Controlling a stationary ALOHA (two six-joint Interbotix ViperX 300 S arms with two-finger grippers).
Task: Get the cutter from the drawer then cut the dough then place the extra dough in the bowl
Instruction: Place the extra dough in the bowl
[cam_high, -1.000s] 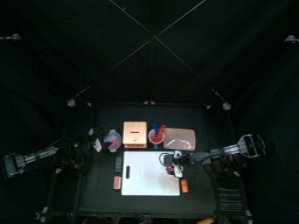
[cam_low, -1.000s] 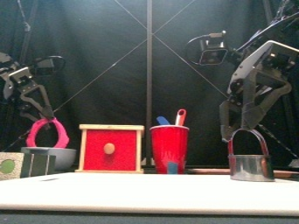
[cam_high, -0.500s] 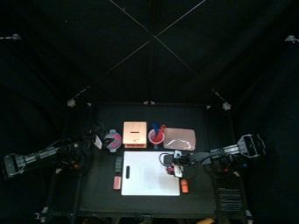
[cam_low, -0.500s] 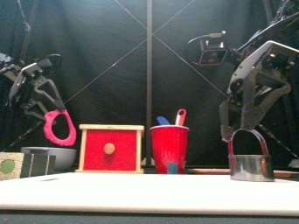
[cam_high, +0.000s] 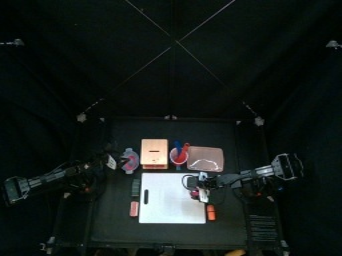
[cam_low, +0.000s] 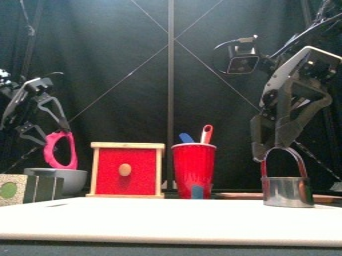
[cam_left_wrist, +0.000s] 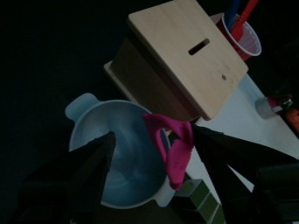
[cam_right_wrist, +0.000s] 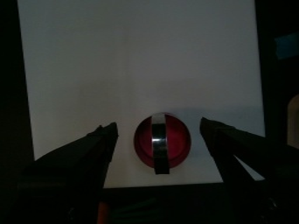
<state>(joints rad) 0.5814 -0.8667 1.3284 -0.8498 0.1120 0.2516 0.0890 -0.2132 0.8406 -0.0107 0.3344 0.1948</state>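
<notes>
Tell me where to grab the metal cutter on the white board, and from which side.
Take the cutter by its wire handle, coming straight down from above. The handle arches upright over the round wall, and in the right wrist view it runs as a bar across the middle, lined up between the open right gripper's jaws.

Black table (cam_high: 107, 225) carries a white cutting board (cam_high: 167, 200) — behind it, bowl (cam_low: 74, 180), wooden box (cam_high: 154, 152), red cup (cam_low: 194, 168), pink tray (cam_high: 209, 160).
</notes>
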